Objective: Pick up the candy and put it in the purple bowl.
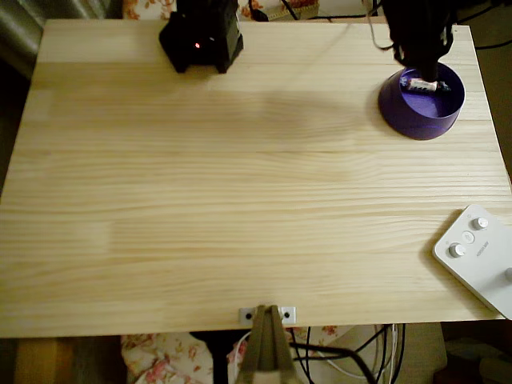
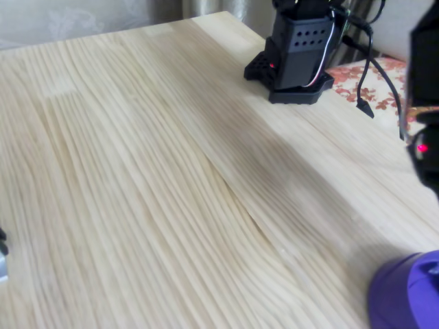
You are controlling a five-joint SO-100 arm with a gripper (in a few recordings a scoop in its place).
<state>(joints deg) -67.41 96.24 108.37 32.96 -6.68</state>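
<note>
The pale wooden counter (image 1: 240, 200) is seen from above, with the arm's black base (image 1: 201, 36) at its far edge and a white device with round knobs (image 1: 478, 256) at the right, near corner. The purple bowl (image 1: 422, 108) stands near the far right corner in the overhead view, close to both the right and the far edge; its rim also shows at the bottom right in the fixed view (image 2: 408, 295).

The tool (image 1: 422, 70) hangs directly over the bowl's far rim. Its jaw opening is hidden by its own dark body, so it cannot be told how far it is opened or whether the candy is gripped. The candy (image 1: 424, 85) is seen inside the bowl, just beneath the tool's tip, as a small white piece with reddish marks.

The task is judged nearly or fully done: the candy is already within the bowl, and only withdrawal is left.

Wide open room lies to the left and front of the bowl; little margin is left on its right and far sides.
</note>
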